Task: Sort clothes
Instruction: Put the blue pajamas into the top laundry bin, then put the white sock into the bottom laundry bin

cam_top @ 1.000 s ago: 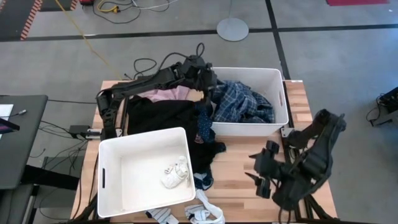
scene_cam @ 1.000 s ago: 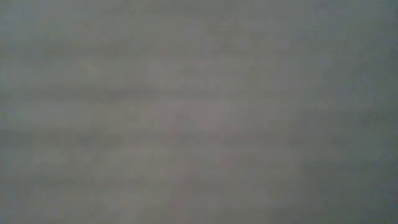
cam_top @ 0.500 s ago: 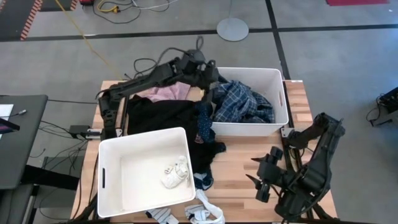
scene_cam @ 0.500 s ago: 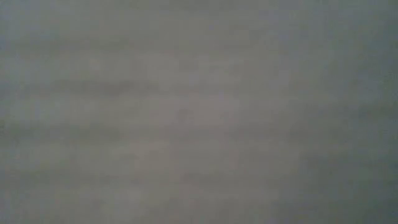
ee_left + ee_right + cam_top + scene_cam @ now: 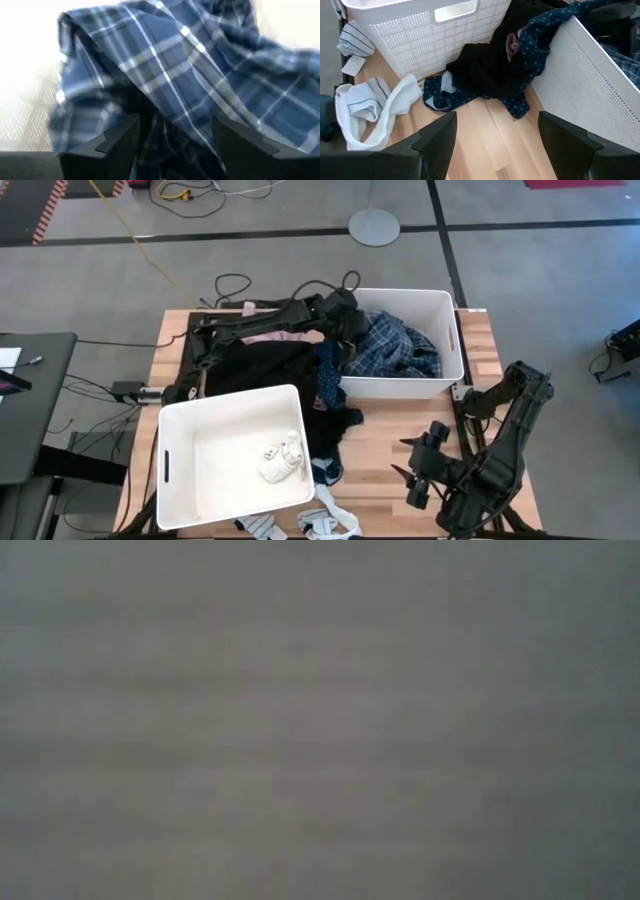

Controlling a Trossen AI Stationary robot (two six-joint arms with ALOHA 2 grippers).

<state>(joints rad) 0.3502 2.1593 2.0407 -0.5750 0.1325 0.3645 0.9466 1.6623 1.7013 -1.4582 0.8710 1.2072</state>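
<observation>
The blue-white plaid shirt [image 5: 395, 348] lies heaped in the far white bin [image 5: 455, 330]. My left gripper [image 5: 351, 333] is open just inside that bin's left wall, with the shirt [image 5: 200, 85] right in front of its fingers. A pink garment [image 5: 272, 332], a large black garment [image 5: 260, 365] and a dark blue patterned piece [image 5: 328, 380] lie heaped between the bins; the blue piece hangs over the far bin's left wall. White socks [image 5: 281, 459] lie in the near bin [image 5: 170, 450]. My right gripper [image 5: 415, 480] is open and empty above the table's near right part. My left gripper's open fingers [image 5: 117, 142] stand on either side of a raised fold of the plaid shirt [image 5: 170, 125], coming at it from the table's left side. I cannot tell whether they touch it.
White striped socks [image 5: 325, 525] lie at the table's near edge and also show in the right wrist view [image 5: 375, 107]. Bare wood [image 5: 385, 435] lies between the far bin and my right gripper. The low view shows only grey.
My left gripper has gone toward the table's right and near edges, over the far bin's left wall and down to the plaid shirt. My right gripper has drawn back a little toward the table's near edge.
</observation>
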